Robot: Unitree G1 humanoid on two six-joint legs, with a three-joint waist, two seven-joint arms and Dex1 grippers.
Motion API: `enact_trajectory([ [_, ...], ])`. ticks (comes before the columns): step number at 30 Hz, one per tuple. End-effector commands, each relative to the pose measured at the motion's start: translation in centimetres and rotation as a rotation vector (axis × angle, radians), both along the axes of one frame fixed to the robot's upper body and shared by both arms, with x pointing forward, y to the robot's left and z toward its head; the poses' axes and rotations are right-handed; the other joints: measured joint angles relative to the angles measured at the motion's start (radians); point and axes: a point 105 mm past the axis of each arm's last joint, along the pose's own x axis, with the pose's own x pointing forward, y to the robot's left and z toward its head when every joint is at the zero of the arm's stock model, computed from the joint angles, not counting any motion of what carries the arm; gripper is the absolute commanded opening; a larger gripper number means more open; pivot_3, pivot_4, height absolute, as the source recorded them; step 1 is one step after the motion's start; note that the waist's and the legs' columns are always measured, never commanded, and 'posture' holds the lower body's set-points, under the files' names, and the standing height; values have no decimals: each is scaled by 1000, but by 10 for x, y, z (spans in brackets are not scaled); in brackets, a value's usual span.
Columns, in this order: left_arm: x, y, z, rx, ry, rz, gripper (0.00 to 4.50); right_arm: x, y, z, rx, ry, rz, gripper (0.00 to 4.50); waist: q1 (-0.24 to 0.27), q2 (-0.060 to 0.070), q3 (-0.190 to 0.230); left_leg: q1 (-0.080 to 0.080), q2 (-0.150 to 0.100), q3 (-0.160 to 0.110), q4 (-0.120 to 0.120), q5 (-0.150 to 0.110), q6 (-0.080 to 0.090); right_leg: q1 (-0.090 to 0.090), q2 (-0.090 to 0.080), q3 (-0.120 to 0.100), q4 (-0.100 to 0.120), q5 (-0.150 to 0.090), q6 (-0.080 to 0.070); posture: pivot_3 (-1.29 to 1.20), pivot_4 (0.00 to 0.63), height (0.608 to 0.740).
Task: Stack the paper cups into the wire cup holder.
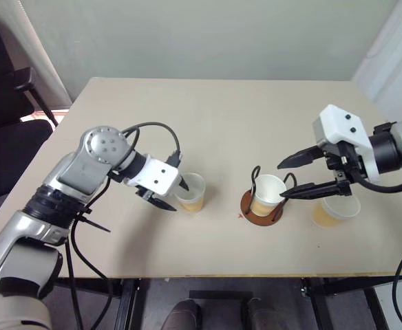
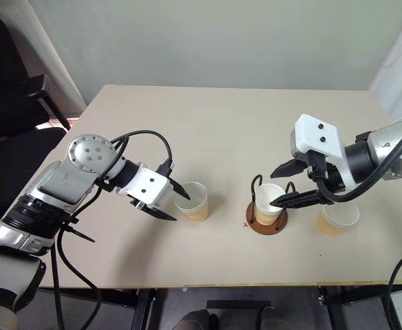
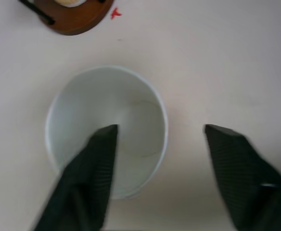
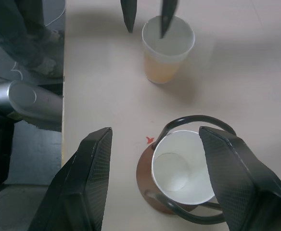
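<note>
Left cup (image 1: 191,192): we see it upright on the pale matte table (image 1: 215,124), tapered paper, tan wall, white rim.
Left pincer (image 1: 173,196): partly spread, one black finger inside the cup, the other outside its wall; whether it presses we cannot tell.
Holder (image 1: 261,210): round reddish-brown base, thin black wire loops, one cup (image 1: 268,193) seated inside.
Right pincer (image 1: 292,179): wide, empty, just above the holder.
Third cup (image 1: 336,210): beside the holder, under the right pincer.
Beyond: black chair (image 1: 1,103) off the table's left corner.

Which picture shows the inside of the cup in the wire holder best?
The right wrist view: it looks straight down into the cup standing in the wire cup holder. Both eye views show it sideways; the left wrist view catches just the holder's edge.
</note>
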Motion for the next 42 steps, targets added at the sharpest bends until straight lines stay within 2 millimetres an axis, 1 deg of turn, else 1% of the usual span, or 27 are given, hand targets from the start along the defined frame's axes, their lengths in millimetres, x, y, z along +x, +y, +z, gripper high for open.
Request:
enact_trajectory([
  [1,-3,-1,5,30,-23,-49,1481,-2,0,13,8,-63,6,2969,0,0,0,0,0,0,0,0,0,0,0,0,0,0,0,0,150,740],
  [5,-5,-3,8,25,-23,-60,25,-1,-1,12,5,-70,1,2969,0,0,0,0,0,0,0,0,0,0,0,0,0,0,0,0,150,740],
  [9,-3,-3,11,33,-26,-51,25,-1,-2,13,7,-81,1,2969,0,0,0,0,0,0,0,0,0,0,0,0,0,0,0,0,150,740],
  [13,-13,-12,19,-19,59,-52,25,3,-6,18,30,-144,-33,2969,0,0,0,0,0,0,0,0,0,0,0,0,0,0,0,0,150,740],
  [15,-18,-18,27,-60,98,-47,25,5,-8,25,90,-166,-78,2969,1,0,0,0,0,0,0,0,0,0,0,0,0,0,0,0,150,740],
  [17,-18,-24,40,-105,120,-42,25,5,-12,30,134,-194,-119,2969,3,0,0,-1,0,1,0,0,0,0,0,0,0,0,0,0,150,740],
  [18,-19,-30,52,-144,142,-40,25,4,-14,31,155,-197,-131,2969,4,0,0,-1,0,1,0,0,0,0,0,0,-1,0,1,0,150,740],
  [20,-20,-40,71,-188,160,-53,25,2,-20,29,171,-193,-158,2969,8,-1,0,-1,0,0,1,0,0,1,0,0,-1,0,1,0,150,740],
  [24,-21,-56,99,-213,136,-116,25,-2,-31,25,186,-191,-201,2969,9,0,0,-1,-1,2,1,-1,0,1,-1,1,-2,1,2,0,150,740],
  [25,-23,-65,108,-224,128,-149,25,-6,-37,23,186,-177,-220,2969,11,0,0,-1,0,1,1,-1,0,1,-1,0,-2,1,2,0,150,740],
  [28,-25,-78,122,-233,122,-205,25,-16,-46,17,179,-137,-254,2969,16,0,0,-2,0,1,0,-1,0,1,-1,0,-2,0,3,0,150,740],
  [31,-28,-101,135,-219,94,-299,25,-36,-53,6,156,-19,-279,2969,21,-1,0,-2,0,2,0,-3,-1,1,-2,1,-3,0,5,0,150,740],
  [33,-27,-111,139,-213,82,-333,25,-41,-54,4,154,-5,-293,2969,22,0,0,-3,-1,1,1,-3,-1,1,-1,0,-3,-1,5,0,150,740],
  [36,-27,-130,146,-223,73,-392,25,-44,-54,5,167,-19,-317,2969,22,-1,0,-3,-1,2,2,-6,-1,1,-1,1,-3,-1,7,0,150,740],
  [38,-28,-138,147,-227,74,-417,25,-46,-53,3,169,-18,-325,2969,20,-1,0,-3,-1,4,2,-7,0,1,-2,3,-3,-1,9,0,150,740],
  [40,-27,-145,145,-217,69,-435,25,-48,-53,1,171,-17,-335,2969,21,-1,0,-3,0,4,2,-7,0,1,-1,3,-3,-2,10,0,150,740],
  [42,-25,-148,137,-190,75,-445,25,-50,-52,1,176,-22,-344,2969,21,0,0,-3,-1,4,2,-8,0,1,-1,3,-3,-2,11,0,150,740],
])
